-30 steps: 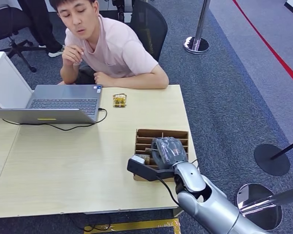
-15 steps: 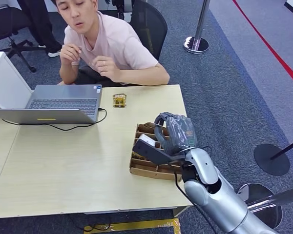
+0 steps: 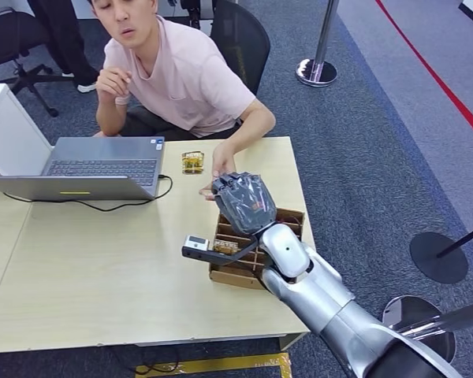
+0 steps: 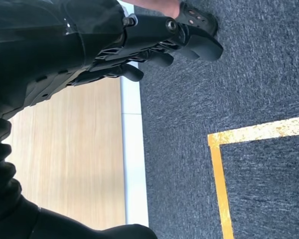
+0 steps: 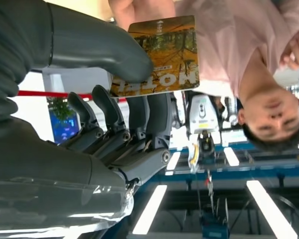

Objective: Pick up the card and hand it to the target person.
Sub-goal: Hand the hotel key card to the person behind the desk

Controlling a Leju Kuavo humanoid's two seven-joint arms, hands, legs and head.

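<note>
My right hand [image 3: 244,203] is raised above the far end of the brown cardboard slot box [image 3: 288,221], its back toward me. In the right wrist view the thumb and fingers [image 5: 114,50] pinch an orange-yellow printed card [image 5: 161,52] by one end, and the card's free end points at the person in the pink shirt [image 3: 186,75]. That person's hand [image 3: 221,167] stretches over the table and reaches my right hand; it also lies just behind the card [image 5: 140,7]. My left hand [image 4: 140,45] hangs beside the table edge, fingers stretched out and holding nothing.
An open grey laptop [image 3: 100,167] with a black cable sits at the back left of the wooden table [image 3: 103,260]. A small yellow item [image 3: 193,162] lies beside it. An office chair [image 3: 241,39] stands behind the person, and stanchion bases [image 3: 316,72] are on the carpet at right.
My right hand rose out of the slot box and travelled away from me toward the person. The person's hand left their chest and reached across the table to meet it.
</note>
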